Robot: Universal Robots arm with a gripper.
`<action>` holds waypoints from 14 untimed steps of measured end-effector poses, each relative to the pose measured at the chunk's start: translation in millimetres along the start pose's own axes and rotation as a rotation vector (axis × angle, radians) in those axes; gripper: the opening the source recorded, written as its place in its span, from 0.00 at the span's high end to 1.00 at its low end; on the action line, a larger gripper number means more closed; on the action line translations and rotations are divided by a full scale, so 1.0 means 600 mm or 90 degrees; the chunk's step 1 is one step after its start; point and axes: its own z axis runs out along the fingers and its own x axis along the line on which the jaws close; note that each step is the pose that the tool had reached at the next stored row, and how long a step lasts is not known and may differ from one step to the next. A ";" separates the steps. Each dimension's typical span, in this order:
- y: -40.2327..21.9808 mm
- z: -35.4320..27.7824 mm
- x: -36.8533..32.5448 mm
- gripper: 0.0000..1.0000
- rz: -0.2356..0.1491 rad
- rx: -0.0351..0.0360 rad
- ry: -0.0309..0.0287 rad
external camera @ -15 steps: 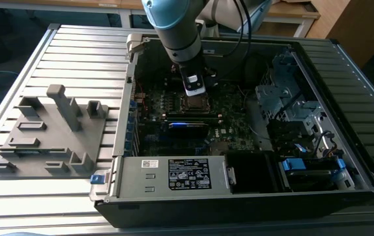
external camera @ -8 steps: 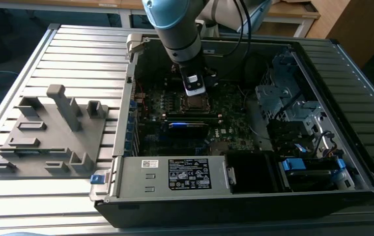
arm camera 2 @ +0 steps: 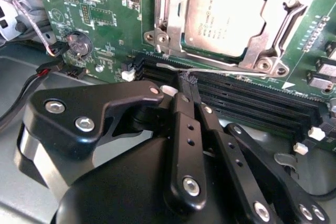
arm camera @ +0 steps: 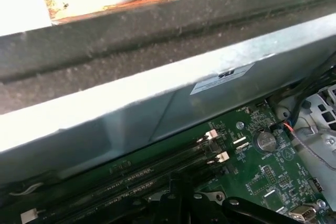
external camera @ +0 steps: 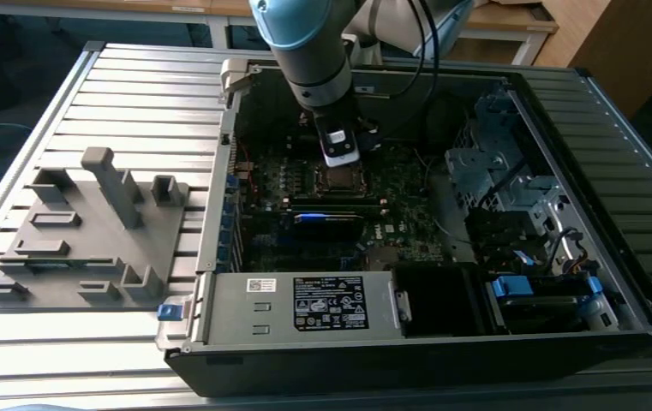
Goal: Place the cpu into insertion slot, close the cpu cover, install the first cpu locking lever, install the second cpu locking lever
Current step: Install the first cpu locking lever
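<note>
While the cpu (arm camera 2: pixel 224 15) lies seated under the closed cpu cover (arm camera 2: pixel 273 40), the pincer (arm camera 2: pixel 188 85) hovers near it, fingers pressed together; a locking lever (arm camera 2: pixel 210 70) lies just beyond its tips.

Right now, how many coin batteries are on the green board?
1. The coin battery sits on the green board near the memory slots' end, in both wrist views; others may be hidden.

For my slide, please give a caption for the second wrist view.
Gripper shut at a lever beside the covered cpu.
</note>
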 end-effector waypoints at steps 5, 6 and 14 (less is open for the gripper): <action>0.003 -0.008 -0.002 0.89 0.000 0.0001 -0.0001; 0.003 -0.008 -0.002 0.89 0.000 0.0004 -0.0003; 0.004 -0.008 -0.001 0.89 -0.001 0.0075 -0.0034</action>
